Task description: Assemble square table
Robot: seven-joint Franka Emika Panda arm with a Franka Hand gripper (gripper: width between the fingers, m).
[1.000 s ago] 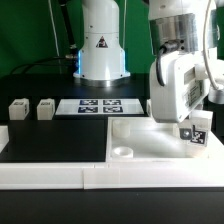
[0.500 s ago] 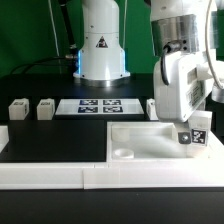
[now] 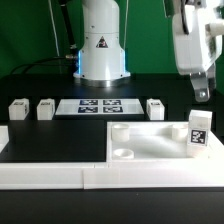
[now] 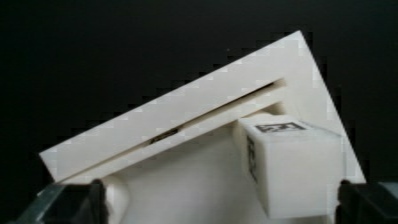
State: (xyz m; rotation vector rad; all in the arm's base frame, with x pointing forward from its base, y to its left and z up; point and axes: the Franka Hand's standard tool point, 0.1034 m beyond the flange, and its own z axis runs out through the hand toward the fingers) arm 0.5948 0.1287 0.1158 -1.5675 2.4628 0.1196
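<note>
Claw (image 3: 201,95) has let go and risen clear, jaws wide apart and empty. Beneath it one leg (image 3: 199,133) stands upright on the square tabletop (image 3: 150,146), at the exterior view's right, seemingly seated. Further back, three loose legs (image 3: 45,109) wait on the table (image 3: 50,145).

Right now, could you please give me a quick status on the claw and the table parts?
Claw open, hanging above upright leg, not touching. Leg stands on tabletop corner. Three more legs lie off the tabletop. Nothing blocking the claw.
</note>
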